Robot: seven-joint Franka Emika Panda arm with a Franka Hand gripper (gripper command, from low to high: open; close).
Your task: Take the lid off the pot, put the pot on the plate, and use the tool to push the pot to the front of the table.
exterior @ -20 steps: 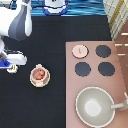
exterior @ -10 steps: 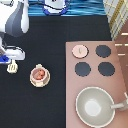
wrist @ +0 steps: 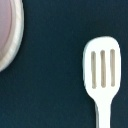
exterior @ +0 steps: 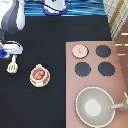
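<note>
Hovering at the exterior view's left edge, partly cut off, the gripper [exterior: 6, 51] sits well above the cream-white slotted spatula [exterior: 12, 65] on the black table [exterior: 60, 45]; pale-pink pot [exterior: 39, 75] on cream plate [exterior: 33, 81], pink knobbed lid [exterior: 80, 50] on stove [exterior: 95, 85].

Pot [exterior: 39, 75] on plate [exterior: 33, 81]; tool [exterior: 12, 65] just left, under hand [exterior: 7, 52].
</note>
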